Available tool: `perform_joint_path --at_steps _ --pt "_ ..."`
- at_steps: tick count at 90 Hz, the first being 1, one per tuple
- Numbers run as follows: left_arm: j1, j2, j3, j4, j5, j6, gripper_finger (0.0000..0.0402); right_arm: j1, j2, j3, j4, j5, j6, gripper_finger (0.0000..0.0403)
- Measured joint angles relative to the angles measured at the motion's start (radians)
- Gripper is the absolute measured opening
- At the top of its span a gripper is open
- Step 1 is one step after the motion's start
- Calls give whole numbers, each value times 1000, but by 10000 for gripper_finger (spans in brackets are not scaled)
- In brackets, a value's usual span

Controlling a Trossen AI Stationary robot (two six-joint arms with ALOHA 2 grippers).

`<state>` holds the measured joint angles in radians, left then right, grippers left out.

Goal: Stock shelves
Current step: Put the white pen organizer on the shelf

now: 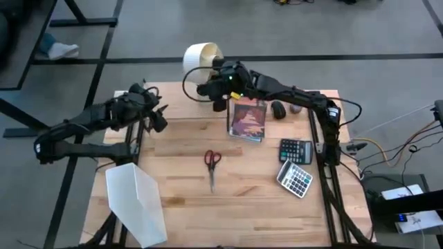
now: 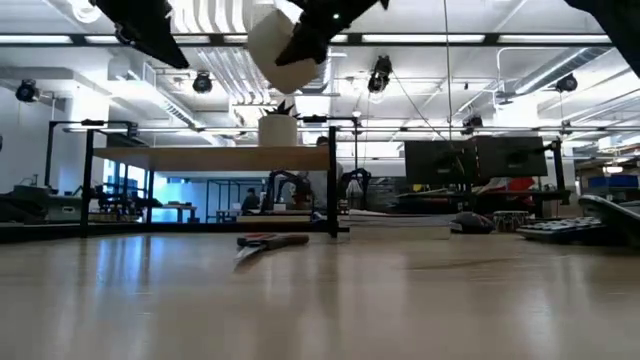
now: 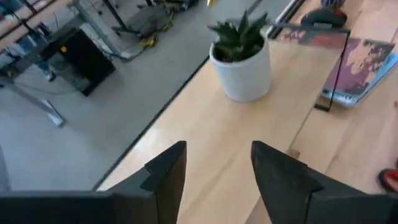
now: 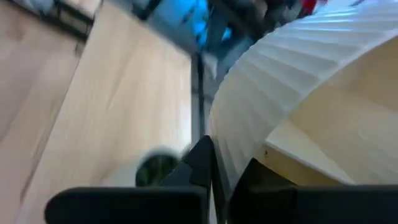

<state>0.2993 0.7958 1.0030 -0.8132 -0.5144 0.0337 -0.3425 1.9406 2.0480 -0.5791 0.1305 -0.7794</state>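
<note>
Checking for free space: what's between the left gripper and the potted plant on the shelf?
Nothing. The left wrist view shows bare shelf board between the open left gripper and the potted plant.

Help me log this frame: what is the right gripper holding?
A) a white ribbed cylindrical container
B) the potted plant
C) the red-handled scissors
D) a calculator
A: the right gripper is shut on the white ribbed container, lifted above the shelf; the scissors lie on the table.
</note>
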Motion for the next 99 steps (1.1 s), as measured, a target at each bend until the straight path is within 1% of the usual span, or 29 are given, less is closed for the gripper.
perform_joint_path --at_steps 8,14,21,32,41,61,68,81,99 --pt "0 9 -4 -2 0 -7 159 -17 0 34 -110 0 41 0" --pt "0 16 -4 -1 0 -28 156 -33 0 46 -155 1 97 0" --pt "0 23 -4 -1 0 -44 153 -53 0 47 -164 14 197 0" --pt "0 36 -4 -1 0 -48 148 -81 2 44 -171 74 366 0" --pt "0 48 -4 1 0 -50 144 -101 4 39 -170 68 455 0" --pt "0 77 -4 -3 0 -104 139 -101 32 10 -164 34 524 0" --pt "0 87 -5 -18 0 -105 139 -97 51 10 -164 30 526 0" --pt "0 100 -12 -17 0 -107 134 -92 77 9 -163 -26 539 0" --pt "0 105 -51 13 0 -107 130 -76 89 9 -141 -35 545 0"
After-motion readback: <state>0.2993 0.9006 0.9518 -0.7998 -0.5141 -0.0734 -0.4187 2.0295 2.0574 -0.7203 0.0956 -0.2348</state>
